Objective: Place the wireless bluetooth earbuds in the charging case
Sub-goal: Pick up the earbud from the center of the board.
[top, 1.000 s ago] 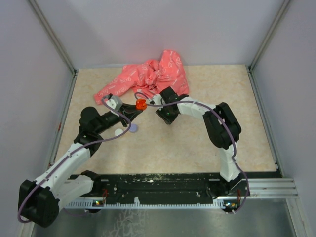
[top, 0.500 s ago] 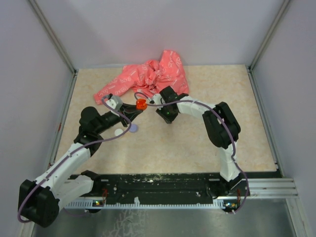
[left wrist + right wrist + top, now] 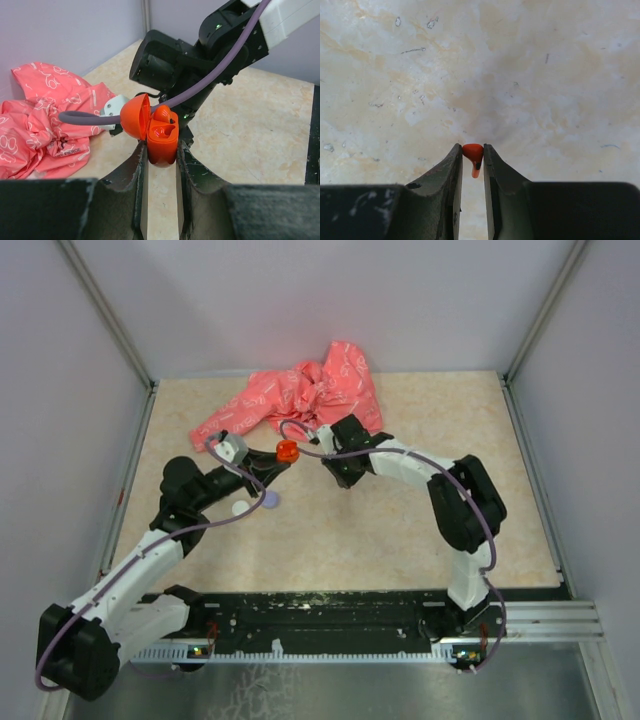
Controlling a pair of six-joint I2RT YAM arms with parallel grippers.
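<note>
My left gripper is shut on the red-orange charging case and holds it above the table with its lid open. In the left wrist view the case sits upright between the jaws of the left gripper, lid hinged to the left. A red piece seems to sit in one hollow. My right gripper points down just right of the case. In the right wrist view the right gripper is shut on a tiny red earbud, stem down, above bare table.
A crumpled pink printed cloth lies at the back, behind both grippers; it also shows in the left wrist view. A white disc and a lavender disc lie under the left arm. Walls enclose the table.
My right arm has risen a little, its elbow shifting slightly right. The left gripper and the case have stayed in place.
</note>
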